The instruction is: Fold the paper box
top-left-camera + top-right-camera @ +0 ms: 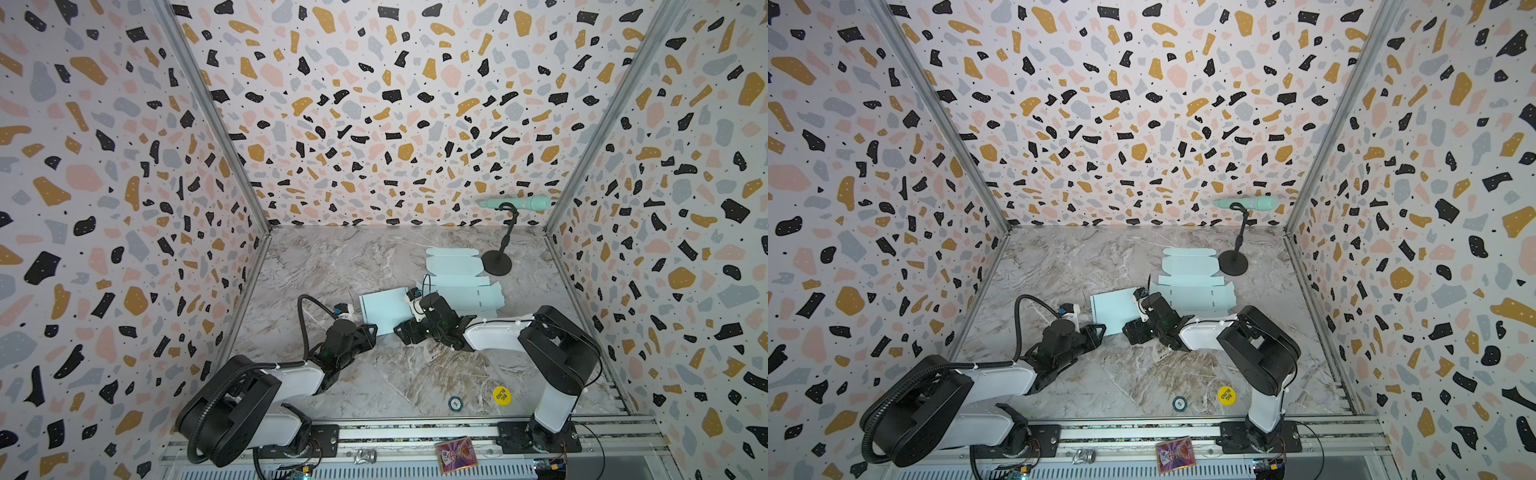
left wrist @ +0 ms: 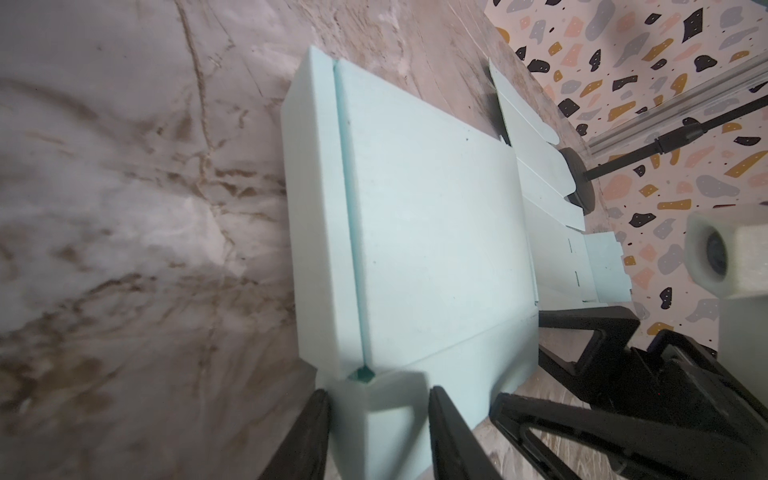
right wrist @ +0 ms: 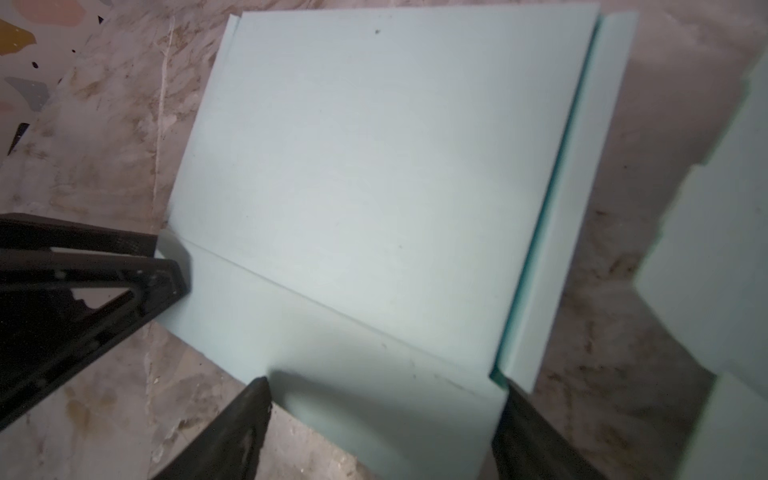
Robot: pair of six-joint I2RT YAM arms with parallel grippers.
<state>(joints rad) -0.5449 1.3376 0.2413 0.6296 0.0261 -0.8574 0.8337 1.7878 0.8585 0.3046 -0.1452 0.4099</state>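
The paper box point(image 1: 384, 309) point(image 1: 1113, 309) is a pale mint, partly folded flat blank lying mid-table. My left gripper point(image 1: 371, 331) point(image 1: 1100, 330) is at its near left corner. In the left wrist view its fingers point(image 2: 320, 419) press both sides of a raised corner flap point(image 2: 378, 415) of the box point(image 2: 432, 232). My right gripper point(image 1: 402, 329) point(image 1: 1131, 331) is at the box's near right edge. In the right wrist view that gripper point(image 3: 384, 395) stands open wide, its jaws straddling the front flap of the box point(image 3: 374, 166).
A second mint blank point(image 1: 457, 270) point(image 1: 1192, 270) lies unfolded behind the box. A microphone stand point(image 1: 496, 264) with a mint microphone point(image 1: 517, 203) is at the back right. A yellow disc point(image 1: 502, 395) and a small chip point(image 1: 455, 402) lie near the front edge.
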